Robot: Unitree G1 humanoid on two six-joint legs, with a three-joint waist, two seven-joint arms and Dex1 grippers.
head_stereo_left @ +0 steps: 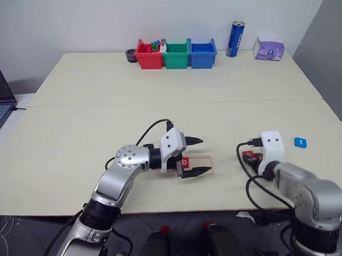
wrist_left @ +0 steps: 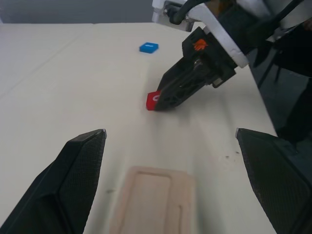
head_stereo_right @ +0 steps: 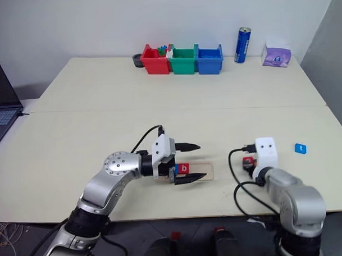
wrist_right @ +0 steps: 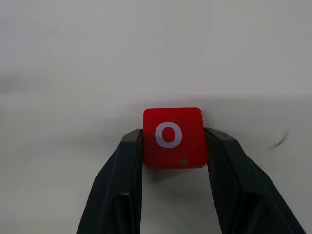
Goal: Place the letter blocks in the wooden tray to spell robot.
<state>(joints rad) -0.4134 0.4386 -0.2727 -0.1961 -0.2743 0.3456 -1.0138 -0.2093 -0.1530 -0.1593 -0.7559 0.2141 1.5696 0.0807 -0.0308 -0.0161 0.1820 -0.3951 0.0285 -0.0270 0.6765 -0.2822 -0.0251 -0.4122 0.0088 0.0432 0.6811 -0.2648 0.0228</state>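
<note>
Stereo head views and two wrist views of the spelling task. The right gripper [wrist_right: 171,146] pinches a red "o" block [wrist_right: 172,136] between its two black fingers [wrist_right: 122,175], the tile sitting square between the pads with the letter facing the wrist camera. In the left wrist view the same red block [wrist_left: 154,101] is at the tip of the right gripper, low over the pale tabletop [head_stereo_left: 159,106]. The wooden tray [head_stereo_left: 209,165] lies near the front edge of the table, its long axis running left to right across the robot. It lies to the left of the held block, between the two arms. A red "b" block [head_stereo_right: 183,168] sits in the tray, partly behind the left gripper [head_stereo_right: 194,161], whose fingers are spread wide and hold nothing; one finger lies over the tray's far edge and the other over its near edge. A blue "t" block [head_stereo_left: 300,142] rests on the table, beyond the right arm and to its right, well apart from the tray. Judgement: the right arm carries the "o", so the coming move is to set it down on the bare table to the right of the tray; the spread left fingers crowd the tray's open right end and may need to clear before a block goes there
</note>
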